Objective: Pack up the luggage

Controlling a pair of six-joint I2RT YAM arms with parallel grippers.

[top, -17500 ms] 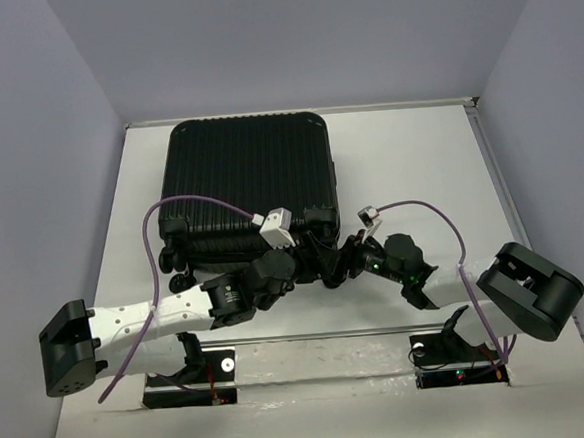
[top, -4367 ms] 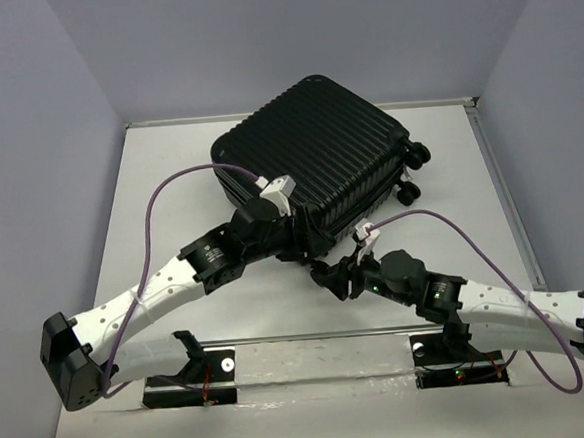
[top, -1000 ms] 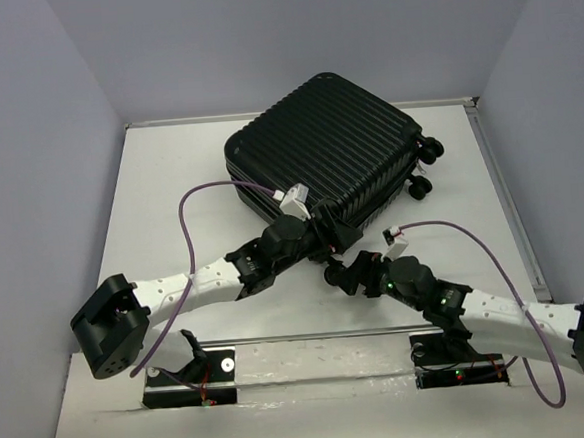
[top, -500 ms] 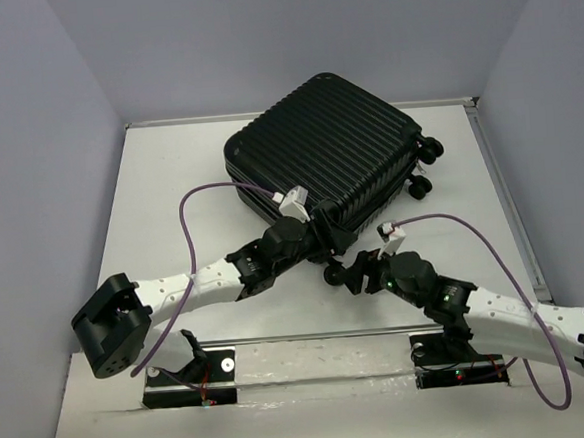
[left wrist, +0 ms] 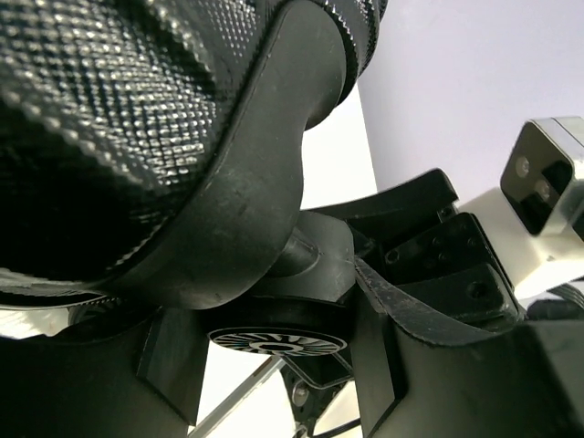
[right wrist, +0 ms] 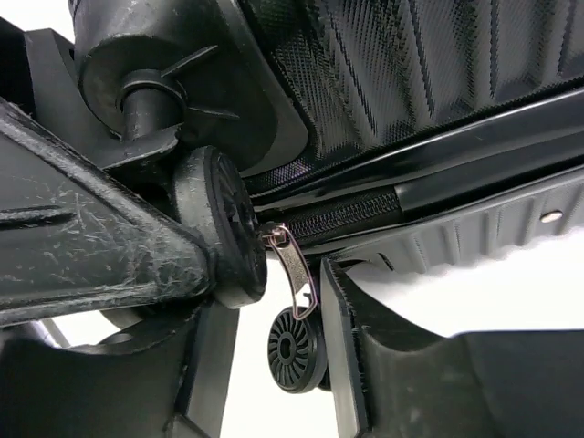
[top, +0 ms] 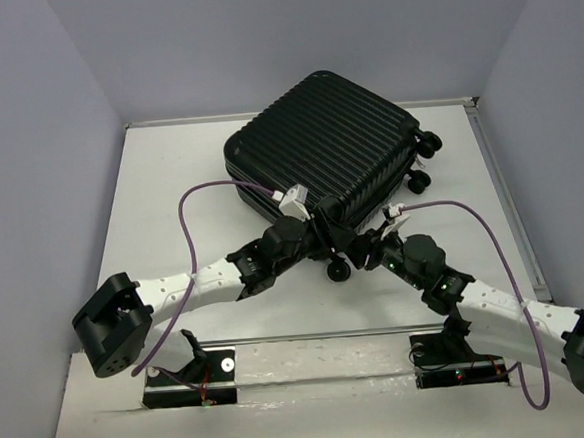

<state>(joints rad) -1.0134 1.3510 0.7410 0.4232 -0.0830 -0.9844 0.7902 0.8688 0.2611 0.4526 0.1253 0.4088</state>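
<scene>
The luggage point(top: 322, 142) is a black ribbed hard-shell suitcase. It lies closed and turned at an angle on the white table. My left gripper point(top: 326, 242) is at its near corner, shut on a caster point(left wrist: 278, 340) that fills the gap between its fingers point(left wrist: 372, 365). My right gripper point(top: 367, 249) is beside it at the near edge. It is open. A metal zipper pull point(right wrist: 298, 274) hangs between its fingers point(right wrist: 339, 347), touching neither. A caster wheel point(right wrist: 224, 228) rests against the left finger. The zipper point(right wrist: 347, 217) is closed.
Two more casters point(top: 423, 160) stick out at the luggage's right side. One wheel point(top: 338, 269) shows between the two grippers. Purple cables point(top: 188, 236) arc over both arms. Grey walls and a raised rim point(top: 489, 165) bound the table.
My right gripper has moved up and right to the luggage's near edge, uncovering the wheel below it. The left gripper and the luggage have hardly moved.
</scene>
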